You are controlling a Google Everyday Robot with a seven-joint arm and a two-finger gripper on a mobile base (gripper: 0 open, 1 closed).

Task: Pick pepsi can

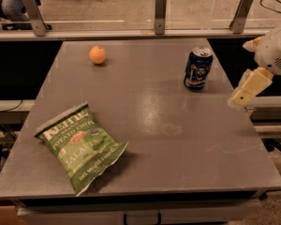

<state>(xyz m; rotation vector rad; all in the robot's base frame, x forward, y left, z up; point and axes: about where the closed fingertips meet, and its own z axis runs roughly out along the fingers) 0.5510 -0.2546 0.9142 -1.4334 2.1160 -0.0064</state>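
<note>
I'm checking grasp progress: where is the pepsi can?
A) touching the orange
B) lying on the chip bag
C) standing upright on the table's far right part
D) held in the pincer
C: the pepsi can stands upright on the table near its far right corner, with the pincer apart from it, out by the table's right edge.

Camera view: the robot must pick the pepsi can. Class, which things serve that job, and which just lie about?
For the job: pepsi can, upright, far right of table; gripper, beyond the table's right edge.
Lying about: orange; chip bag.
</note>
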